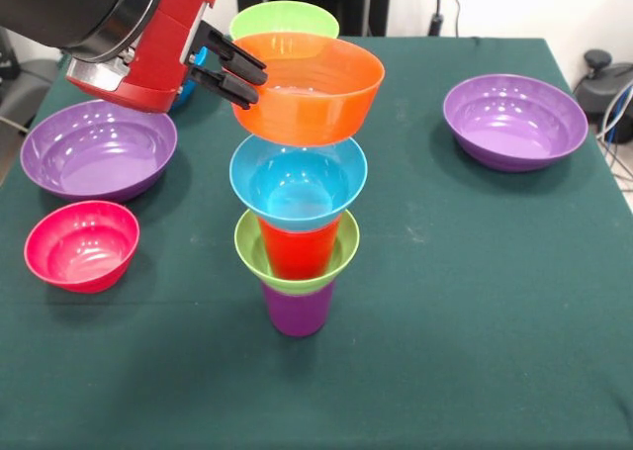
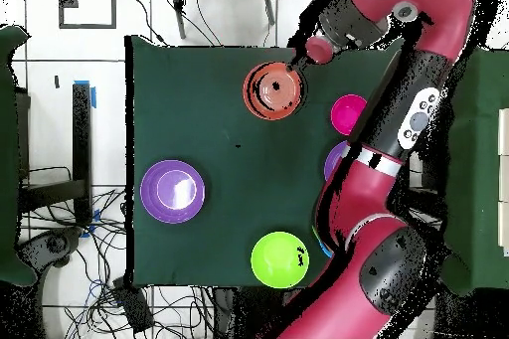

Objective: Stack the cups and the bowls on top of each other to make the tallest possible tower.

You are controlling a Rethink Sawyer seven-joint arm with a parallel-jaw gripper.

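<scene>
The black fingers [image 1: 240, 74] of the gripper [image 1: 247, 77] pinch the left rim of the glossy orange plastic bowl [image 1: 316, 89] — held closed on it at the top of the tower [image 1: 299, 223]. Below it nest a small blue bowl [image 1: 297, 181], the solid red cup [image 1: 297, 252], a small lime green bowl [image 1: 341, 252] and the translucent purple cup [image 1: 297, 310] on the dark green tablecloth [image 1: 475, 302]. Left of the tower sit a wide purple bowl [image 1: 97, 149] and, nearer, a pink bowl [image 1: 81, 244]. Another wide purple bowl [image 1: 514, 121] lies far right — a larger lime green bowl [image 1: 284, 20] stands behind the tower.
</scene>
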